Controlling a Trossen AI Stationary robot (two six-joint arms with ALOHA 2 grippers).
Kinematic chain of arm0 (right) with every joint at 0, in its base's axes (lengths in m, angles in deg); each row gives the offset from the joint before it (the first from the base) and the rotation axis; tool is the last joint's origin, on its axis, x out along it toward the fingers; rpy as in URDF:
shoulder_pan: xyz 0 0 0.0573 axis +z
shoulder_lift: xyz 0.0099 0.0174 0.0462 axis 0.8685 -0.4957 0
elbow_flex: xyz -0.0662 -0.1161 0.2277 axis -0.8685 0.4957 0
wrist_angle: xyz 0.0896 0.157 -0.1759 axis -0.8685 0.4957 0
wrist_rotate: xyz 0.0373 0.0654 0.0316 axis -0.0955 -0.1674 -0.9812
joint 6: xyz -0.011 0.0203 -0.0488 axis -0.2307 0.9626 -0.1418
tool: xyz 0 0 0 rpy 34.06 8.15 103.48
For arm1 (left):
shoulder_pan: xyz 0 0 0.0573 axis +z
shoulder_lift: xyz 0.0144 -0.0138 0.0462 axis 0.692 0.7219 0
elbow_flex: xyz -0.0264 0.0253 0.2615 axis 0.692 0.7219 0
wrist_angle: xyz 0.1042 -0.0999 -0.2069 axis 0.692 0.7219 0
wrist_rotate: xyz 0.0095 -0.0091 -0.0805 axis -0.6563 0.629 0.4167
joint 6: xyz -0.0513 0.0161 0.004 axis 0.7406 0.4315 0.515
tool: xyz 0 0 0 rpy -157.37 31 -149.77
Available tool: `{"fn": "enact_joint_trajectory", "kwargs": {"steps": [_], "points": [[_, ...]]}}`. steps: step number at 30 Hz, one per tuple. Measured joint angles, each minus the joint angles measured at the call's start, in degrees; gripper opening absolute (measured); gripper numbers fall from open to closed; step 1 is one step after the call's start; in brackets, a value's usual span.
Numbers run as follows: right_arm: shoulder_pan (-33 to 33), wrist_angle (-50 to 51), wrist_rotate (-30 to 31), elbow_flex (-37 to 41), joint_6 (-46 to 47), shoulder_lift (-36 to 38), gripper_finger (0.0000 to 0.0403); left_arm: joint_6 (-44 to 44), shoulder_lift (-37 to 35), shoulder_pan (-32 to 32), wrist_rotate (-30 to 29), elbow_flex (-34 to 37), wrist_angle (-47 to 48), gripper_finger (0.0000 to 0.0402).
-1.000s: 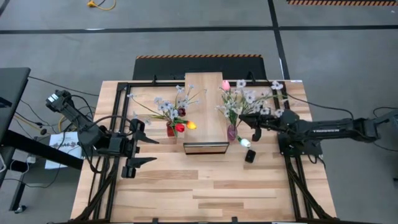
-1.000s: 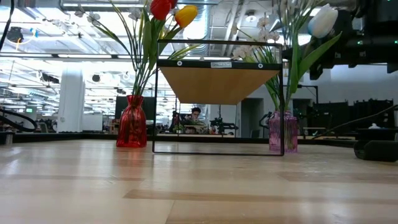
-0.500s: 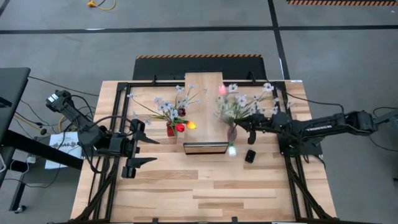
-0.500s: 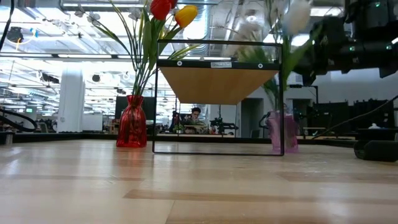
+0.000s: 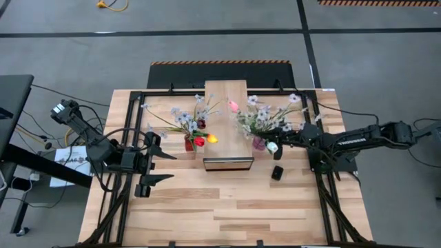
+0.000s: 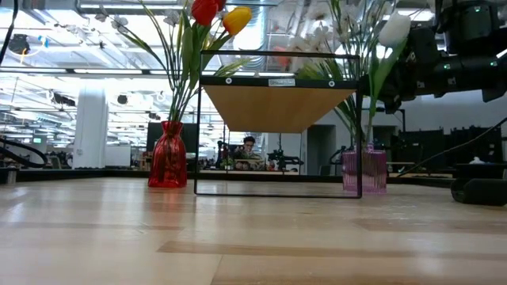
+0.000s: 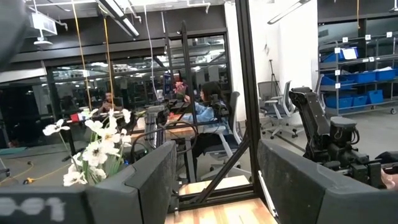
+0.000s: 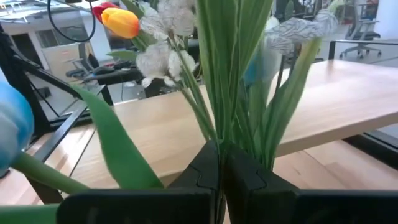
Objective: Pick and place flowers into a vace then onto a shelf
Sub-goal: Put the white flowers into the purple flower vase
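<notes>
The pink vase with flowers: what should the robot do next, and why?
Probably settle the stems in it, then let go. The right pincer is shut on the green stems, and the pink glass vase sits beside the light-wood shelf, below its top.

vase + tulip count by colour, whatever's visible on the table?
Red vase: 1
Purple vase: 1
Red tulip: 1
Maroon tulip: 1
Yellow tulip: 1
White tulip: 1
Pink tulip: 1
Total: 2 vases, 5 tulips. Pale blossom sprays are too many to count.
</notes>
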Motion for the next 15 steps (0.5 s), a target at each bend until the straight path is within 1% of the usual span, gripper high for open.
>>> {"fn": "enact_joint_trajectory", "kwargs": {"steps": [15], "points": [[0.0,-1.2,-0.1,0.0,-1.8,0.2,0.0,0.9,0.0,0.0,0.0,0.0,0.2,0.0217]]}}
